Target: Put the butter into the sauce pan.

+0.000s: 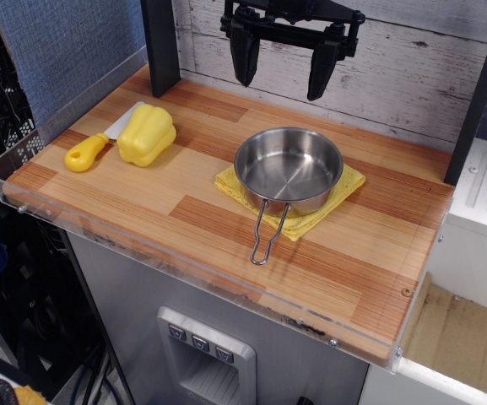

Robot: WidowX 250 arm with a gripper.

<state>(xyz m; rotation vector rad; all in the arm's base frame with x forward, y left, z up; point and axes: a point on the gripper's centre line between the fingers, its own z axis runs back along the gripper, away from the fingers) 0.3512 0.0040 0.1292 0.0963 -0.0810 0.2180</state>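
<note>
The butter (147, 134), a glossy yellow ridged lump, lies on the wooden table top (142, 207) at the left rear. The sauce pan (288, 168), shiny steel and empty, stands near the middle on a flat yellow cloth (344, 192), its wire handle (268, 232) pointing to the front. My gripper (284, 69) hangs open and empty high at the back, above and behind the pan, well to the right of the butter.
A toy knife (100, 143) with a yellow handle lies touching the butter's left side. A dark post (160, 46) stands at the rear left and another at the right edge (478, 101). A clear plastic lip (201, 270) runs along the front edge.
</note>
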